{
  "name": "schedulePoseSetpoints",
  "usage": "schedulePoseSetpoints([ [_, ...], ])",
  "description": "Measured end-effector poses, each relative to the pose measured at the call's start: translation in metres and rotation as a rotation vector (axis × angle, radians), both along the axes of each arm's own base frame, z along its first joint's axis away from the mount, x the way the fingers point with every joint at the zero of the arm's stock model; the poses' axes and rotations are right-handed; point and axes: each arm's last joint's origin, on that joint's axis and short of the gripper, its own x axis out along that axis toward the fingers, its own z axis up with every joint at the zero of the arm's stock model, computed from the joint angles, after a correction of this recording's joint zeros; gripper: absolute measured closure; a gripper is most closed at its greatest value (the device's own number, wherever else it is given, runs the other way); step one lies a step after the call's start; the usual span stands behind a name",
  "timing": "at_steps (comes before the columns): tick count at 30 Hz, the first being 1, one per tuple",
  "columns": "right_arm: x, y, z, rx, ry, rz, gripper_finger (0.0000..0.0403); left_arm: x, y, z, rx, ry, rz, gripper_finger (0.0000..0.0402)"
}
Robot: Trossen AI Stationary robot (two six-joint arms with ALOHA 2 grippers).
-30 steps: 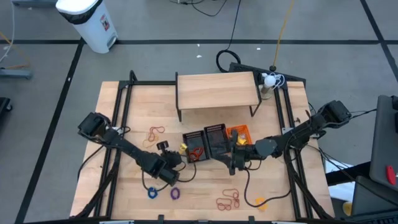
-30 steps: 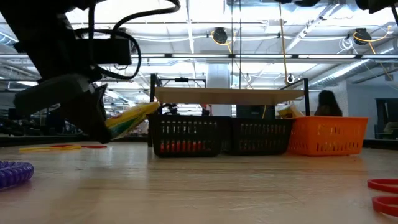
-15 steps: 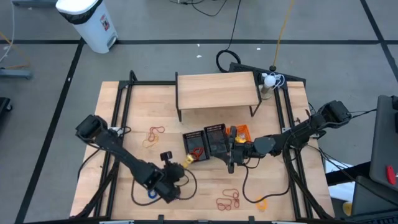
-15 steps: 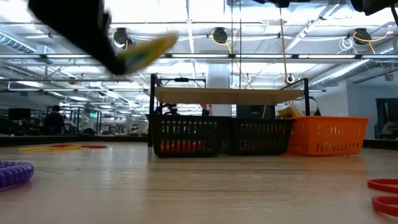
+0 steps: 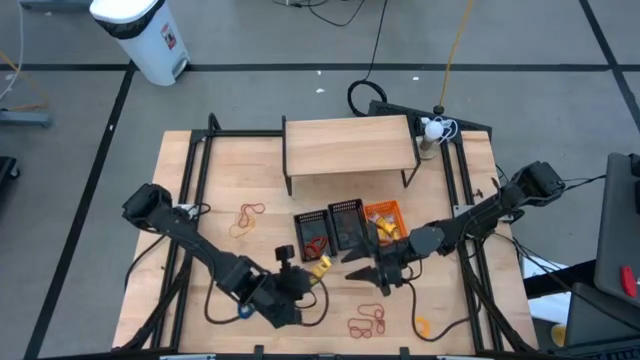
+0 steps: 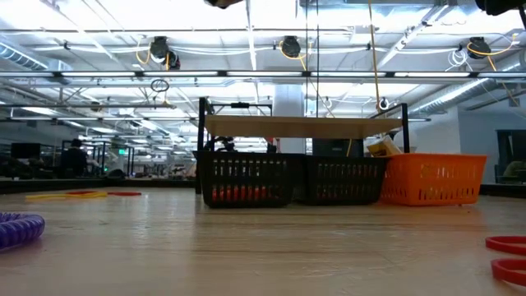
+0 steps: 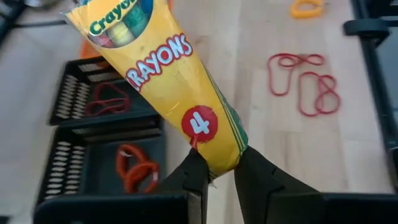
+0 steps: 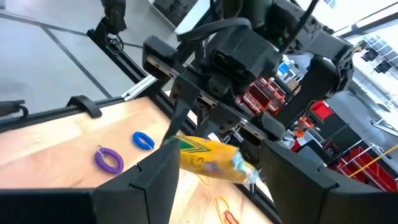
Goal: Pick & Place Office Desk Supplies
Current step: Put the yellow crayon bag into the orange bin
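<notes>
**Left end effector holds a crayon box above the tabletop**

The left end effector (image 7: pixel 216 176) is clamped on one end of a yellow cardboard crayon box with green trim (image 7: pixel 168 74), its two dark fingers (image 7: pixel 193 177) pinching the bottom flap. In the high view the box (image 5: pixel 319 266) sits lifted off the light wooden tabletop (image 5: pixel 200 230), just in front of the row of baskets and between the two arms.

The right end effector (image 5: pixel 365 272) hovers just beside the box with its fingers spread apart, gripping nothing. From the right wrist view, the box (image 8: pixel 211 160) lies between its two dark fingers (image 8: pixel 158 177), pointing toward them.

Behind the box stand two black mesh plastic baskets (image 5: pixel 312 232) side by side, with a small orange plastic basket (image 5: pixel 386 214) next to them. The left wrist view shows thin red elastic loops (image 7: pixel 104 99) in one black compartment and orange ones (image 7: pixel 134 168) in the next.

More supplies lie loose on the tabletop: a cluster of thin red elastic loops (image 5: pixel 367 322) near the front edge, an orange loop (image 5: pixel 420 325) close beside it, tan and red loops (image 5: pixel 246 217) toward the left, a blue ring (image 8: pixel 143 140) and a purple coiled ring (image 8: pixel 109 160). A low wooden shelf on black legs (image 5: pixel 348 143) stands at the back.
</notes>
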Motion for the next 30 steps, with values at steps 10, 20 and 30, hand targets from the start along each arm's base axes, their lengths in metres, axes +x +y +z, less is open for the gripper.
schedulePoseSetpoints([
  [10,0.003,-0.008,-0.006,-0.049,0.046,-0.03,0.0193,0.015,-0.002,0.006,-0.082,-0.074,-0.119,0.0352],
  [20,0.003,-0.008,-0.004,-0.06,0.027,-0.027,0.0193,0.019,-0.002,0.009,-0.083,-0.099,-0.178,0.0352],
  [30,0.003,-0.008,-0.005,-0.063,0.033,-0.02,0.0193,0.031,0.019,0.009,-0.088,-0.091,-0.166,0.0352],
])
